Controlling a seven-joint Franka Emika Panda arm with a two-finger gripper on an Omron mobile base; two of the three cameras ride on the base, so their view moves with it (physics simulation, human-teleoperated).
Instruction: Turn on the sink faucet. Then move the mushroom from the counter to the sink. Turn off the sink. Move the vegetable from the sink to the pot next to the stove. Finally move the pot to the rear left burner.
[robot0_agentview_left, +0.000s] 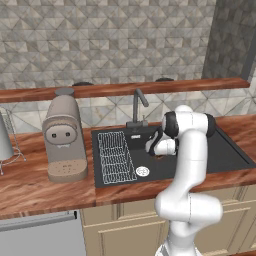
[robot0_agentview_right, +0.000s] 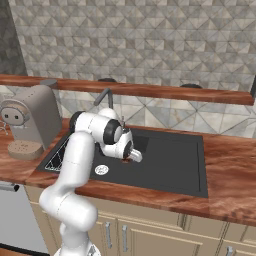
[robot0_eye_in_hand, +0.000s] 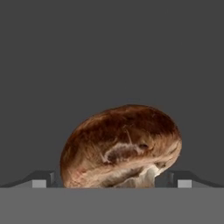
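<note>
We see our gripper (robot0_eye_in_hand: 112, 181) lowered into the dark sink (robot0_agentview_left: 225, 150), its fingers (robot0_eye_in_hand: 40, 180) spread wide apart on either side of the mushroom (robot0_eye_in_hand: 121, 146). In the hand view the brown mushroom lies on the sink's dark floor between the two fingertips, cap uppermost, pale stem underneath; whether the fingertips touch it we cannot tell. From the right base view a small brown patch of the mushroom (robot0_agentview_right: 127, 160) shows just below the hand, near the middle of the basin. The faucet (robot0_agentview_left: 138, 106) stands at the far edge of the sink, left of the arm in the left base view. A drain rack (robot0_agentview_left: 114, 157) fills the left part of the sink, and a coffee machine (robot0_agentview_left: 63, 137) sits on the wooden counter (robot0_agentview_left: 30, 187) further left.
</note>
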